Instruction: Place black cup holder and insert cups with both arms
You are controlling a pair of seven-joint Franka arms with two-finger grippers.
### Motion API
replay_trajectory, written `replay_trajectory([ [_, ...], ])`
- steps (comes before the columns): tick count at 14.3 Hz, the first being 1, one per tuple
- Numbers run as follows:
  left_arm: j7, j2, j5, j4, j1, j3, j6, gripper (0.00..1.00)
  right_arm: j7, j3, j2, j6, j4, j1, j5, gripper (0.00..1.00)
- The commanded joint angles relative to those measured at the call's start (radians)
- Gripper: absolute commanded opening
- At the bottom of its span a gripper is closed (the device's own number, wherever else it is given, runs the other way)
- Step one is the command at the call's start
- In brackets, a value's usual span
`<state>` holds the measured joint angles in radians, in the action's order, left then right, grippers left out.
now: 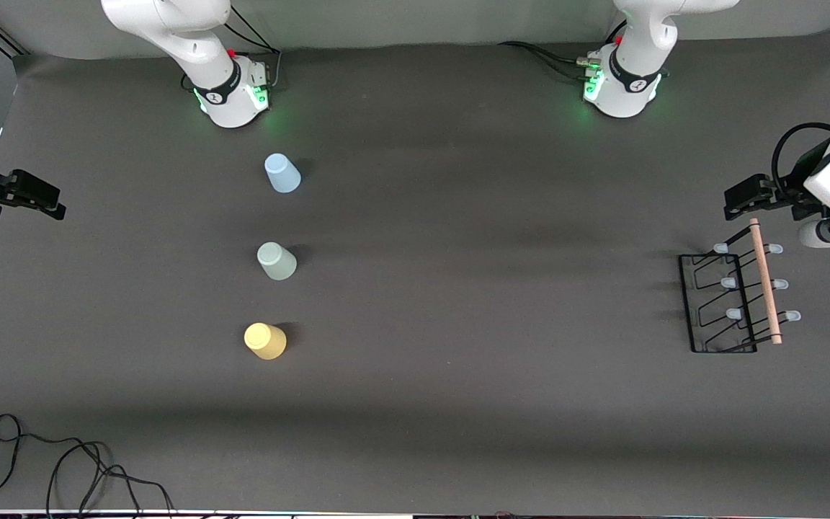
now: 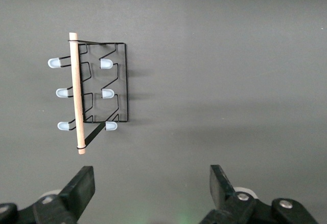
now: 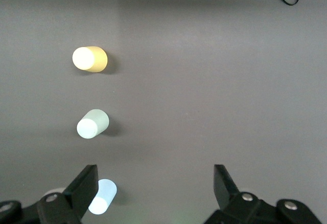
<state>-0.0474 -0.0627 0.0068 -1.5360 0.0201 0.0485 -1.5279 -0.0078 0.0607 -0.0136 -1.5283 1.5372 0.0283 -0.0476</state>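
The black cup holder stands on the table at the left arm's end, with its wooden rod on top and pale-tipped pegs to both sides. My left gripper hangs open over bare table beside the rack's end that faces the bases. In the left wrist view the holder lies apart from the empty left gripper. Three cups stand in a row near the right arm: light blue, grey-green, yellow. My right gripper hovers open at the table's edge. In its wrist view the open gripper holds nothing, and the blue cup shows beside one finger.
A loose black cable lies coiled at the table's corner nearest the front camera, at the right arm's end. The two arm bases glow green along the back of the dark mat.
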Motion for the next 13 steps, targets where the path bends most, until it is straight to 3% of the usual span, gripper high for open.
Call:
replay_trajectory([
  [1,-0.003,0.003,0.018,0.002,0.009,-0.003,0.006,1.00,-0.004,-0.005,-0.014,0.014,-0.028,-0.005,0.006,1.00],
  [6,-0.012,-0.002,0.044,0.014,0.012,-0.003,0.014,1.00,-0.004,-0.005,-0.012,0.016,-0.022,-0.004,0.006,1.00],
  [11,0.007,0.014,0.076,-0.065,-0.021,-0.022,-0.046,1.00,-0.003,-0.007,-0.012,0.040,-0.017,-0.001,0.006,1.00],
  [13,0.108,0.015,0.078,-0.090,-0.086,-0.035,-0.069,1.00,-0.003,-0.007,-0.009,0.042,-0.008,-0.001,0.006,1.00],
])
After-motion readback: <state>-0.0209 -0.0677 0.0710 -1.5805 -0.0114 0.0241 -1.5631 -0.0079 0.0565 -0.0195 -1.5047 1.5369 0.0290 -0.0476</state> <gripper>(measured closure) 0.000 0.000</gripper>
